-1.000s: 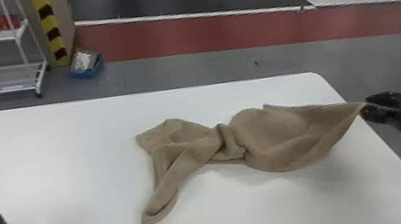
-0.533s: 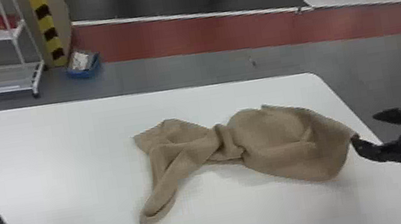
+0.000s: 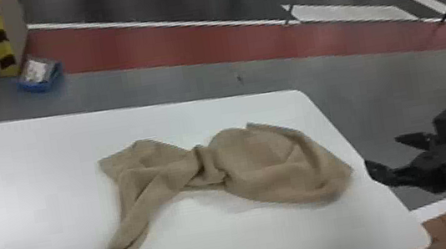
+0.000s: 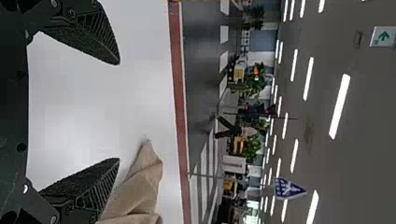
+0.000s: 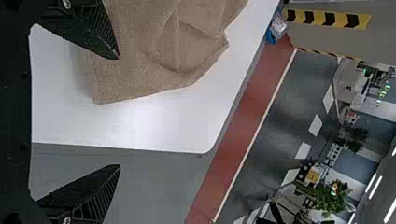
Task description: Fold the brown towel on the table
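Bright ceiling lights, soft glare and faint shadow on the table.

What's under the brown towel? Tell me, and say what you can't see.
The white tabletop shows around the brown towel, which lies bunched on it. Whatever else might be beneath the cloth is covered and cannot be seen.

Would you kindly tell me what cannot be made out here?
Head view: the inner layers of the brown towel, hidden by its folds.
Head view: most of the left gripper, cut off at lower left.
Head view: contents of the blue container, too small.
Right wrist view: the towel's rest, cut off by the top edge.
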Available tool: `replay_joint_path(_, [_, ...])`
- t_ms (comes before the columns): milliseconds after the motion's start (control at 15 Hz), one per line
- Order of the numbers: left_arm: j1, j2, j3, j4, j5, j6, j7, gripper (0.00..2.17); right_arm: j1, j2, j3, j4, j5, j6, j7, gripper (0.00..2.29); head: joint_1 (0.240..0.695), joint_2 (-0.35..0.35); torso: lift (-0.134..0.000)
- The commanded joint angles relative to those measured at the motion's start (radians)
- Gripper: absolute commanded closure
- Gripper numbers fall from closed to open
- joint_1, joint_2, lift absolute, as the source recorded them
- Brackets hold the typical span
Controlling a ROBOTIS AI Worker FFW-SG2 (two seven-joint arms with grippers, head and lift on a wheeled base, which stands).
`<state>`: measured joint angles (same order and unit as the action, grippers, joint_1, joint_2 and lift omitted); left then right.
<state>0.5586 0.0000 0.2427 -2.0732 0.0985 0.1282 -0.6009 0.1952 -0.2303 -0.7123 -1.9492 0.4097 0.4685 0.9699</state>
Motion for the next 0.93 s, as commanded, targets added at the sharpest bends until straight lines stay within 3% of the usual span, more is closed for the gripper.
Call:
replay_joint_path(0, [-0.028, -0.003, -0.082, 0.018, -0.020, 0.049, -0.002, 0.20, -0.042, -0.001, -0.021, 0.009, -0.003, 0.105, -0.023, 0.05, 0.695, -0.350, -0.124])
replay_joint_path(133, [-0.063, -0.003, -0.143, 0.033, -0.040, 0.104, 0.003, 0.21, -0.060, -0.003, -0.030, 0.009, -0.002, 0.187, -0.057, 0.05, 0.695, -0.350, -0.124])
replay_joint_path(267, [-0.117, -0.003, -0.191, 0.038, -0.068, 0.295, 0.004, 0.21, -0.083, -0.014, -0.042, 0.010, 0.008, 0.319, -0.086, 0.05, 0.695, -0.350, -0.124])
replay_joint_path(400, [-0.144, -0.003, -0.232, 0.038, -0.082, 0.411, 0.003, 0.21, -0.108, -0.046, -0.072, 0.049, 0.009, 0.439, -0.142, 0.05, 0.695, -0.350, -0.124])
replay_joint_path(533, [-0.161, -0.003, -0.273, 0.041, -0.097, 0.445, 0.009, 0.21, -0.129, -0.066, -0.105, 0.078, -0.008, 0.497, -0.165, 0.05, 0.695, -0.350, -0.124])
replay_joint_path(867, [-0.167, -0.003, -0.339, 0.022, -0.105, 0.482, 0.016, 0.21, -0.131, -0.067, -0.125, 0.081, -0.011, 0.516, -0.165, 0.05, 0.695, -0.350, -0.124])
